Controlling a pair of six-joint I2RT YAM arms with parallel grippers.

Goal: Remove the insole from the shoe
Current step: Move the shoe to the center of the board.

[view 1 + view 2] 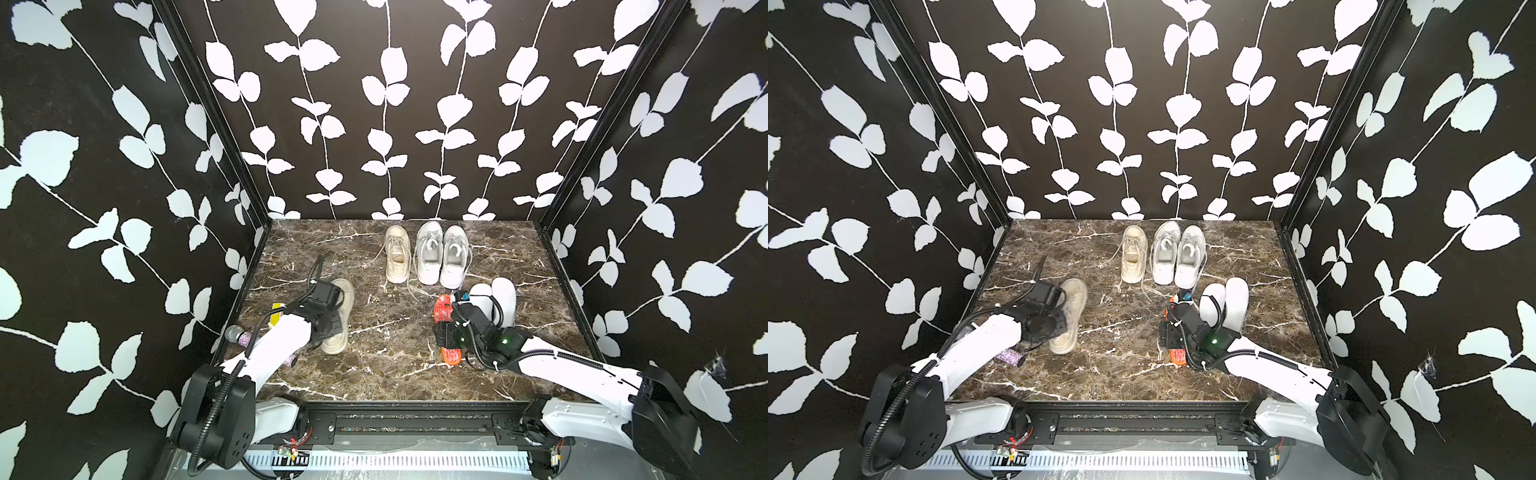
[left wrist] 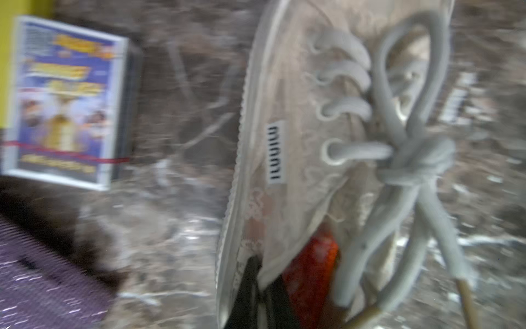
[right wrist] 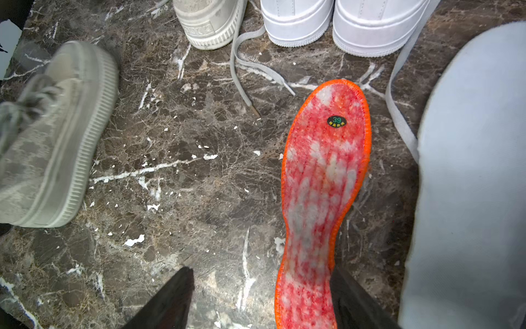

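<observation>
I have the left end effector [image 2: 264, 273] pressed together on the side wall of the beige shoe [image 1: 344, 307] at its heel opening, one finger outside the wall and one inside. The shoe sits left of centre in both top views, tipped so its ribbed sole faces right. I cannot tell whether it is clear of the counter [image 1: 386, 365]. The left wrist view is blurred, but the insole [image 2: 310, 270] shows as an orange-red patch inside the shoe, just beside the inner finger, under the knotted laces [image 2: 418, 159].

My right end effector [image 3: 260, 270] is spread wide above the counter, right of centre in the top views. A loose orange insole [image 3: 321, 185] lies flat below it, its near end between the fingers [image 3: 170, 299], close to the right-hand one. Two white insoles [image 1: 498, 303] lie just right of it.

At the back edge stand another beige shoe [image 1: 397, 255] and a pair of white sneakers [image 1: 442, 255]. A printed box [image 2: 65, 99] lies beyond the held shoe, at the upper left of the left wrist view.
</observation>
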